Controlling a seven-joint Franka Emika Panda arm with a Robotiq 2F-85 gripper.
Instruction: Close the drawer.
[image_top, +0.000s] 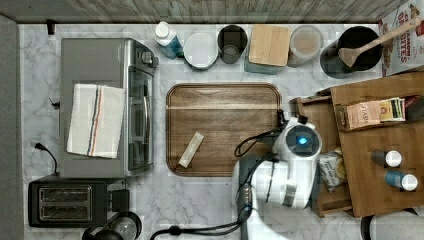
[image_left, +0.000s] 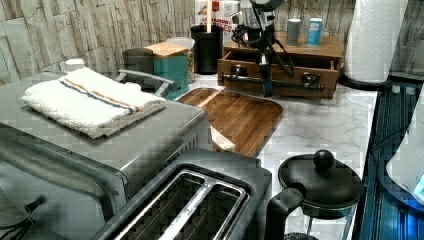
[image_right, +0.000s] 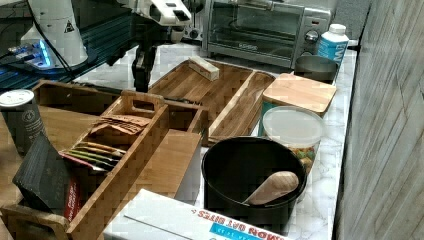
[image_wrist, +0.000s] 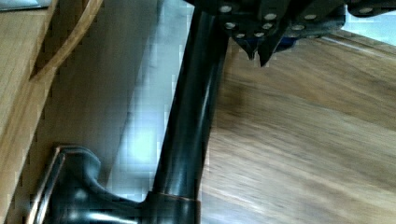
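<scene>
Claw (image_left: 266, 87) at the drawer (image_left: 280, 75) handle (image_wrist: 194, 112), closed beside the bar; the drawer front lies just behind it, handle axis crosswise to the push.

The cereal box (image_right: 200, 222) reads "BITES" upside down — its other lettering is partly cut off.
</scene>
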